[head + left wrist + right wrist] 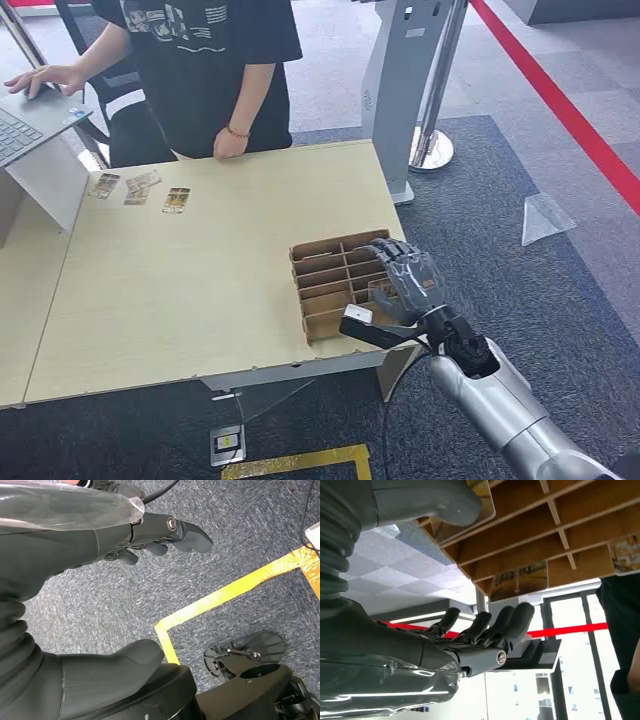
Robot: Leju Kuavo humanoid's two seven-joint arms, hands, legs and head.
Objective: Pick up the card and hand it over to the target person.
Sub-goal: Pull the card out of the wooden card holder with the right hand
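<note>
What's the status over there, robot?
Right hand over the card tray, thumb on a card. Left hand hanging, open. Person waiting across the table.

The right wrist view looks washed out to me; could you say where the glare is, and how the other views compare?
Right wrist view: bright windows blow out behind the right hand; the tray stays readable. Head view: even light, sharp. Left wrist view: highlights on the clear cover.

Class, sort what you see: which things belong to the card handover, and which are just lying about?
Belong: right hand, card in its slot, cardboard tray, person at the table.
Lying about: laptop, post base, yellow floor tape.
</note>
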